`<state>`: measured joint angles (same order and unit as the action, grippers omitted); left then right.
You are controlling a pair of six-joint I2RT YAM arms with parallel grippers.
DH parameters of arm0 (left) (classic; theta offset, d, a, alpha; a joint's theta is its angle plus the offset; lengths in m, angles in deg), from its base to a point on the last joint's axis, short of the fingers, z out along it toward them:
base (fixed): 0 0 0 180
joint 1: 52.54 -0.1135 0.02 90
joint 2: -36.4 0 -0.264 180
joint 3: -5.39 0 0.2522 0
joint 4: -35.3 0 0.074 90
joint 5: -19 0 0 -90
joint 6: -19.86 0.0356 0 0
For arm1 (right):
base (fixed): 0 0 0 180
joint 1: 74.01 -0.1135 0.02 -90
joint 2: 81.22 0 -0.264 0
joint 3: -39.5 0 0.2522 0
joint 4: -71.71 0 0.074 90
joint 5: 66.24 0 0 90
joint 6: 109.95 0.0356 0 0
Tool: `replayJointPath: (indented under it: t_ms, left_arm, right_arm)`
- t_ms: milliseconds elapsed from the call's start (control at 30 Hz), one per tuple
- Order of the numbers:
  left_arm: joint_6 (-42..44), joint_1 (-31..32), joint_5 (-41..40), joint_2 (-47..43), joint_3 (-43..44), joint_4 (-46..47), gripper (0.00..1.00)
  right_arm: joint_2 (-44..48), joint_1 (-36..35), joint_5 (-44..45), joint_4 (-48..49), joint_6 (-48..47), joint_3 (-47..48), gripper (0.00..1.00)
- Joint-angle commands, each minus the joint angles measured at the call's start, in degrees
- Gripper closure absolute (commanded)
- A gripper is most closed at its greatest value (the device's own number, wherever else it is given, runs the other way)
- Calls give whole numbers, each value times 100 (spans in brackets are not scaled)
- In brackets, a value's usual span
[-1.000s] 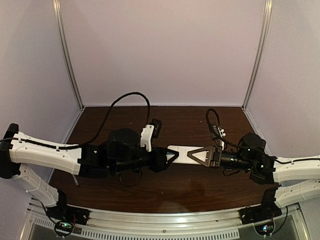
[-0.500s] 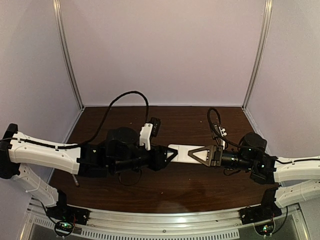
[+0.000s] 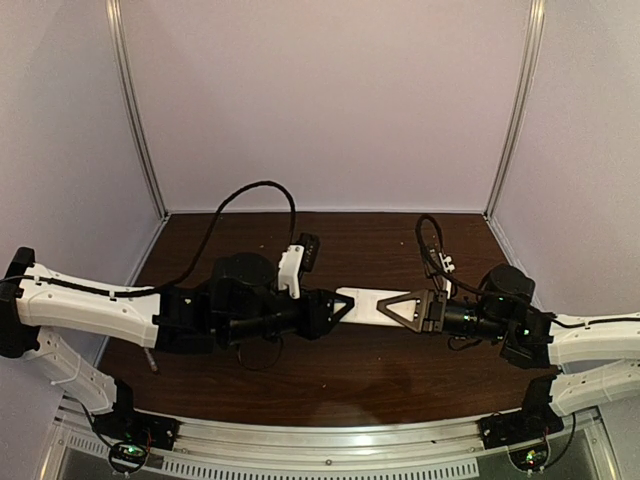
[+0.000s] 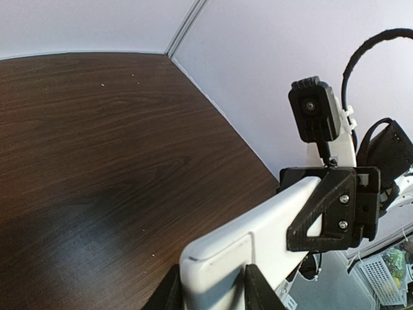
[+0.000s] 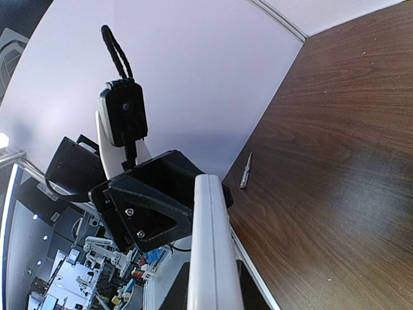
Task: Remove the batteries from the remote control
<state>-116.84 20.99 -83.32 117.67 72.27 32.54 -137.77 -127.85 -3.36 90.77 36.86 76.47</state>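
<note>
Dark wood-grain surface (image 3: 380, 385), pale lilac walls; remote control (image 3: 363, 303) held level above the middle of the surface and clear of it, plain white face up, spanning between the two arms. Left jaws bracket its left end, fingers (image 4: 261, 294) lying against both broad faces; right jaws pinch its right end, the body seen edge-on between them in the right wrist view. Thin pale pointed tool (image 5: 246, 170) lies flat by the surface's left edge.
</note>
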Motion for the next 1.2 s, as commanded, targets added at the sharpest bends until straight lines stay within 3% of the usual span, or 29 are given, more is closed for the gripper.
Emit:
replayJointPath:
  t_ms: [0, 100, 367, 800, 1033, 1167]
  left_arm:
    - [231, 0, 54, 54, -48, -141, 92]
    - [225, 0, 70, 25, -64, -159, 100]
    - [224, 2, 134, 34, -15, -214, 100]
    - [361, -1, 228, 348, 333, -374, 56]
    - [385, -2, 244, 419, 399, -424, 52]
    - [400, 3, 214, 451, 435, -478, 59]
  right_arm:
    - [118, -47, -248, 377, 72, 50, 100]
    - [136, -47, -251, 366, 60, 57, 100]
    - [155, -47, -260, 349, 59, 60, 100]
    - [115, -47, -249, 360, 53, 62, 100]
    - [124, -48, -224, 336, 53, 62, 100]
    - [159, -49, -224, 316, 49, 61, 100]
